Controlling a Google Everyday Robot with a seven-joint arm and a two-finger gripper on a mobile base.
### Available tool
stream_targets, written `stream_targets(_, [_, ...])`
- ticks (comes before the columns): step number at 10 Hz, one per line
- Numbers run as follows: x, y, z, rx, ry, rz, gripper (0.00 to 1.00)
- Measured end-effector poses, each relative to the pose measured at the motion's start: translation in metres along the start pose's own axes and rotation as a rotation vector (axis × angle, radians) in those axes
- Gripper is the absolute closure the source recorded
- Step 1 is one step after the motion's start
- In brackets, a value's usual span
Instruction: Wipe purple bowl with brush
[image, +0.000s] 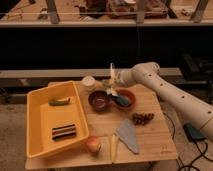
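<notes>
Wooden table (105, 125) seen from the front, as I watch it from the remote station.

(a) The gripper (111, 86) hangs over the back of the table, above the seam between two bowls. It is clamped tight on the brush (112, 71), whose pale handle sticks up above the fingers. I cannot make out the bristle end below them.

(b) The purple bowl (99, 100) stands upright near the middle of the table, just below and left of the gripper. Its right rim is just beside the orange-brown bowl (131, 95), which holds a teal thing (121, 102). I cannot tell whether the two rims touch.

(c) Limits. To the left, the right wall of the yellow bin (81, 112) runs close to the purple bowl, leaving only a narrow strip of wood between them. Behind and to the left, a white cup (88, 82) stands near the back edge. The arm (165, 90) comes in from the right over the back right corner.

(d) Open room. Bare wood lies in front of both bowls. It is bounded further forward by a grey cloth (128, 135), a pale yellow stick (113, 147) and a round fruit (93, 145) near the front edge. A dark cluster (142, 118) sits toward the right edge.
</notes>
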Motion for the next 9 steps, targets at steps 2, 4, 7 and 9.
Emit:
stream_targets(2, [-0.001,0.002,-0.001,-0.017,0.000,-0.010,1.00])
stream_targets(4, [-0.009,0.000,0.014,-0.056,0.023,-0.019,1.00])
stream_targets(7, [-0.018,-0.016,0.052,-0.068,0.089,-0.015,1.00])
stream_targets(9, [-0.015,-0.015,0.066,-0.073,0.130,-0.012,1.00])
